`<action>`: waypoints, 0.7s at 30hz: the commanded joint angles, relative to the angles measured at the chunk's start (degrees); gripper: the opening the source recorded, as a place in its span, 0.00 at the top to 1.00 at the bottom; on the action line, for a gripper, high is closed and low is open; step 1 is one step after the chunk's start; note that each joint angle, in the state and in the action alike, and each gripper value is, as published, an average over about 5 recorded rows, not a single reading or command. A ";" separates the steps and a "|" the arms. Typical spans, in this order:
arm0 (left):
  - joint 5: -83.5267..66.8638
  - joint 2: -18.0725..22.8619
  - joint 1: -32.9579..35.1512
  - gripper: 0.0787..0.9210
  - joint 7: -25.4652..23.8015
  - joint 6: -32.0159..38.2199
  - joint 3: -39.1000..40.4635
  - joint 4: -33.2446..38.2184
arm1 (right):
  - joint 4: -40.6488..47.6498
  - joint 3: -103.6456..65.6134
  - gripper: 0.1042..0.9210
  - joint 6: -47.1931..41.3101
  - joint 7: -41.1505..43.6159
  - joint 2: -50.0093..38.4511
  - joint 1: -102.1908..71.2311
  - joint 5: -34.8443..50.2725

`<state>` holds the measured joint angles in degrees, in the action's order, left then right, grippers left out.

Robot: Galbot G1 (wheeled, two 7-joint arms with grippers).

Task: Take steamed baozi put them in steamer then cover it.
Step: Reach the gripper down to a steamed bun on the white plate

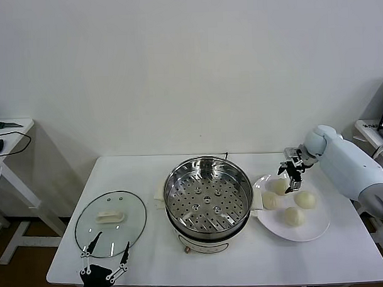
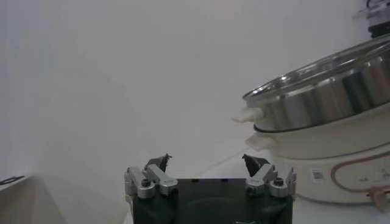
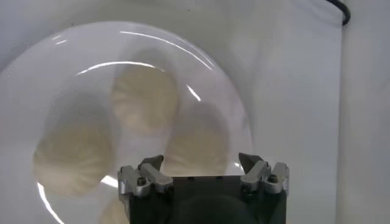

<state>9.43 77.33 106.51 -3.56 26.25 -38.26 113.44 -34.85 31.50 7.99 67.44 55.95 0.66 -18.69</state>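
Jaws parted around the back-left bun, the right gripper hangs over the white plate, its fingertips astride a steamed baozi but not yet pressing it. The right wrist view shows the two pads spread wide with a pale domed bun between and below them, and two more buns close alongside. Four baozi sit packed on that plate, just beside the steamer, whose perforated tray is bare. The glass cover lies flat on the table on the steamer's far side, well apart from the buns. The left gripper, fingers wide and holding nothing, waits raised at the table's front edge by the cover. The risks, judging from here: soft dough may dent or squeeze out if the pinch lands off-centre, and a fingertip could nudge a neighbouring bun, since they lie so close together.
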 commanded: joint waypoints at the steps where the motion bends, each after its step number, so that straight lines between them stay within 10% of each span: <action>1: 0.07 0.07 0.12 0.12 0.09 0.04 0.06 0.02 | 0.91 0.41 0.16 0.16 -0.66 0.88 -0.02 -1.22; 21: 0.09 0.12 0.36 0.12 0.51 -0.43 -0.16 1.14 | -8.19 2.44 0.35 2.88 -1.28 -3.58 1.53 2.82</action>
<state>9.50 77.47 106.86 -3.13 26.05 -38.47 114.34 -39.82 33.41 10.57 66.40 53.64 1.85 -17.17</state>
